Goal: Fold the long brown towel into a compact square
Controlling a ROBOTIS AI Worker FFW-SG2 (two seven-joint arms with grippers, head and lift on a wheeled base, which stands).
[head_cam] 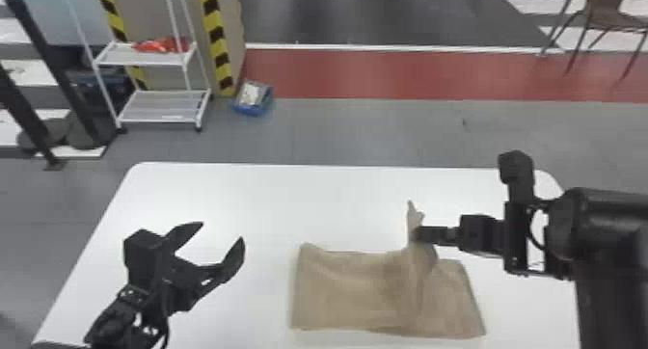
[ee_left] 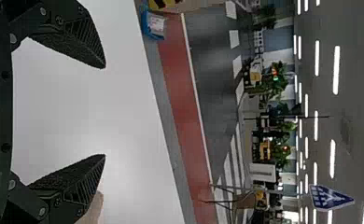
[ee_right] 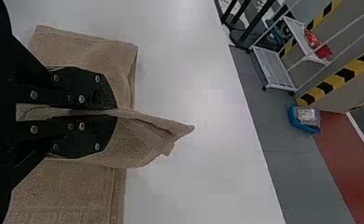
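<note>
Brown towel (head_cam: 344,288), partly folded, pinched up, rumpled

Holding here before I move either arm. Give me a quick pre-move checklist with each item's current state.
1. Right gripper has the towel: ok, fingers shut on a bunched part, with a tip poking out beyond them.
2. Grip takes only the layers wanted: cannot tell, the layers inside the pinch can't be counted.
3. Left gripper free: ok, open, empty and apart from the towel.
4. Towel supported: ok, its main part lies on the white table.
5. Towel smooth: not ok, a ridge rises to the right gripper.
6. Compact square reached: not ok, the towel is wider than deep.
</note>
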